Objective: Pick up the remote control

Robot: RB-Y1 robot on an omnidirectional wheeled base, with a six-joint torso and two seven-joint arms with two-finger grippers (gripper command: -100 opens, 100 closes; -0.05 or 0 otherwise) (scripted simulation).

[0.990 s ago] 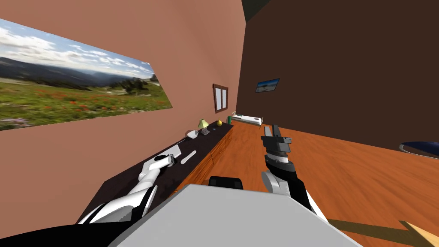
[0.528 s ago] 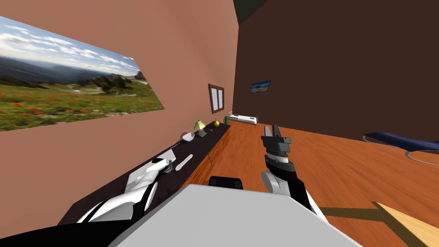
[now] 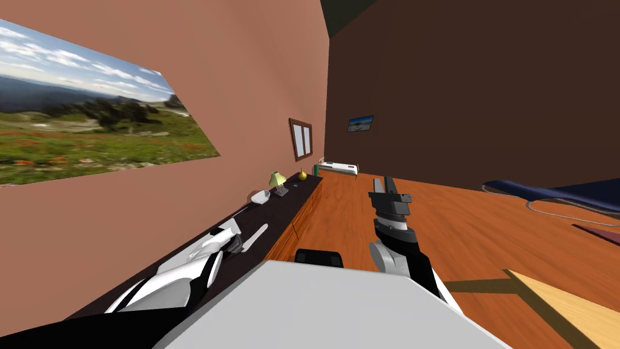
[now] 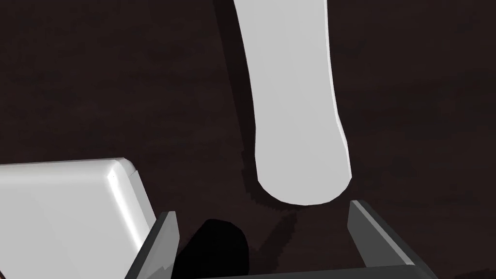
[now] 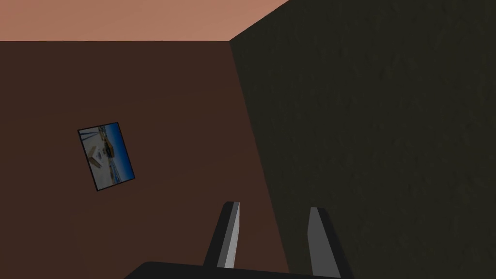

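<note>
The remote control [image 3: 254, 237] [image 4: 290, 97] is a long, flat, plain white bar with a rounded end, lying on the dark sideboard top [image 3: 284, 206] [image 4: 411, 121]. My left gripper [image 3: 237, 243] [image 4: 264, 235] hovers low over the sideboard, open. The remote's rounded end lies just past the fingertips, in line with the gap between them and touching neither finger. My right gripper [image 3: 382, 185] [image 5: 273, 227] is held up over the wooden floor, away from the sideboard. Its fingers stand close together with nothing between them.
A flat white block [image 3: 230, 226] [image 4: 63, 213] lies beside the left gripper on the wall side, close to one finger. Farther along the sideboard stand a white bowl [image 3: 261, 196], a small lamp [image 3: 277, 180] and a yellow vase [image 3: 302, 175]. A light wooden tabletop corner [image 3: 569, 309] juts in at the right.
My whole view has swung, so the wall and sideboard have slid left. The left hand has come lower and closer to the remote's near end. The right arm keeps its pose.
</note>
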